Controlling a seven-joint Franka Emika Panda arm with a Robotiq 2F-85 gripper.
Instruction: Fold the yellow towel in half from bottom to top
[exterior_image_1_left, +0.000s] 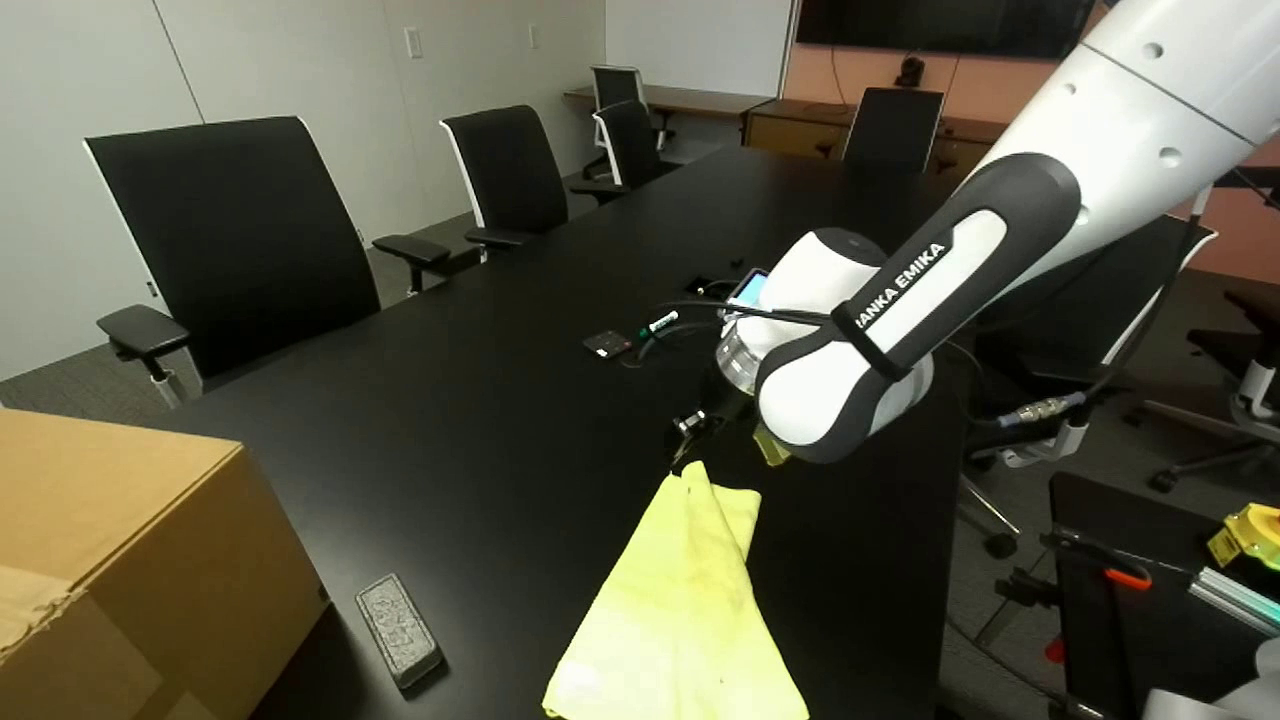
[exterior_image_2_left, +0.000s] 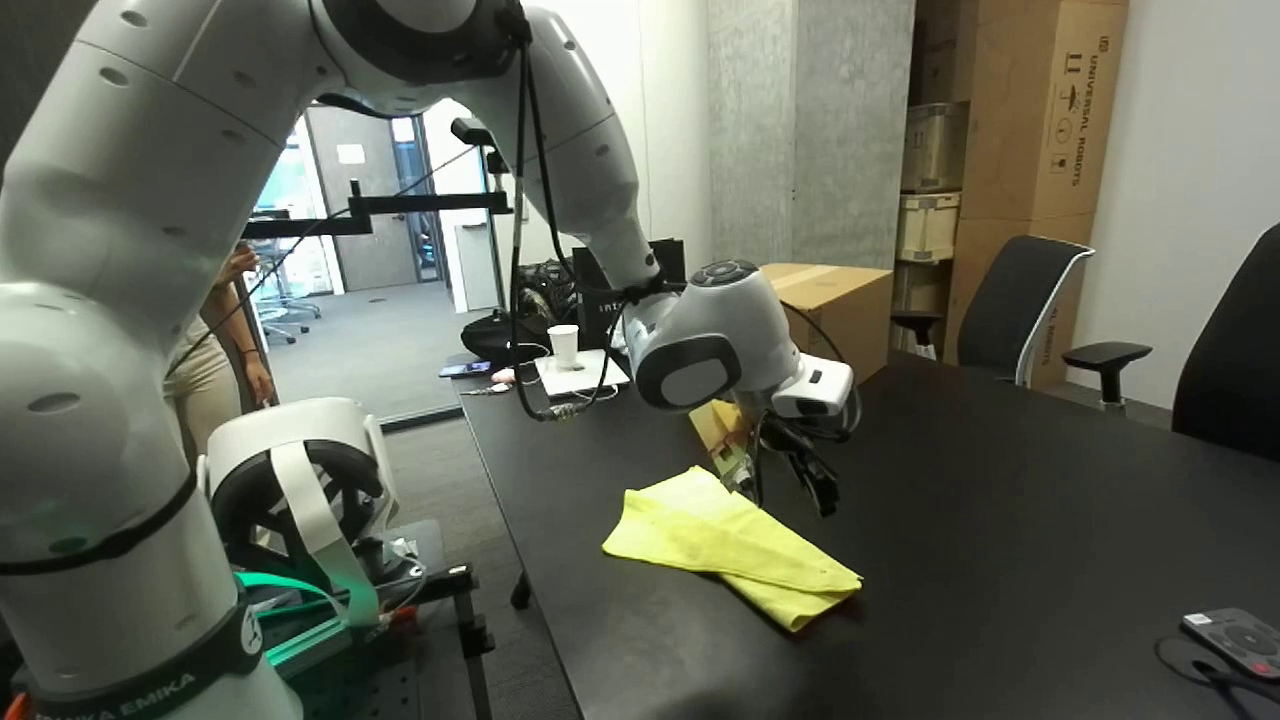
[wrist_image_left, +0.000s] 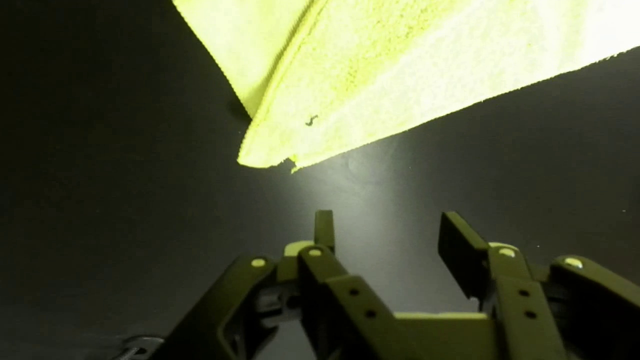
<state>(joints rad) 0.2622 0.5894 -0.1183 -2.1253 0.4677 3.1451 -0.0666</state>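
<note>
Two fingers (wrist_image_left: 462, 255) of my end effector (wrist_image_left: 388, 220) stand spread, just beside a corner of the yellow towel (exterior_image_2_left: 720, 530), which lies folded unevenly over itself on the black counter (exterior_image_2_left: 1000, 560).

In an exterior view, the towel (exterior_image_1_left: 680, 610) lies on the worktop (exterior_image_1_left: 470, 480), the block (exterior_image_1_left: 398, 630) at its nine o'clock, the box (exterior_image_1_left: 200, 590) beyond, the marker (exterior_image_1_left: 662, 322) at twelve. In the wrist view, the claw (wrist_image_left: 387, 225) stands at the towel's six.
</note>
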